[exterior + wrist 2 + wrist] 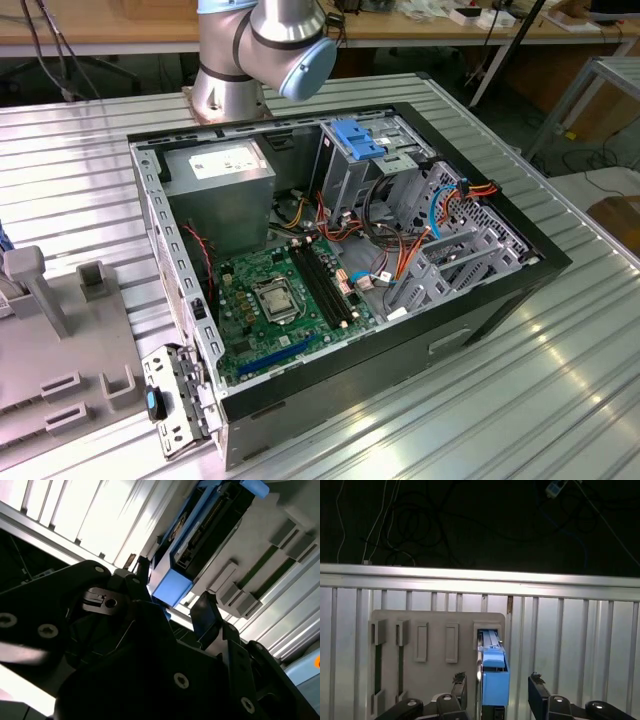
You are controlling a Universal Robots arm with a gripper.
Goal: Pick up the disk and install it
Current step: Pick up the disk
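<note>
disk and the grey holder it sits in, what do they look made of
Disk: frame looks like matte bright blue plastic, evenly coloured; the body inside seems dark metal. Holder: dull flat grey with moulded slots, probably plastic, possibly painted metal.

Exterior view: high, oblique, mid-range, looking down on the case point(350, 250) and table point(520, 400). Both wrist views: close behind the gripper point(497, 678), facing the disk point(493, 658) and holder point(436, 630).

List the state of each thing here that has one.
disk: standing on edge in a slot of the grey holder, not gripped.
gripper: open, one finger on either side of the disk.
computer case: side open, inside exposed.
</note>
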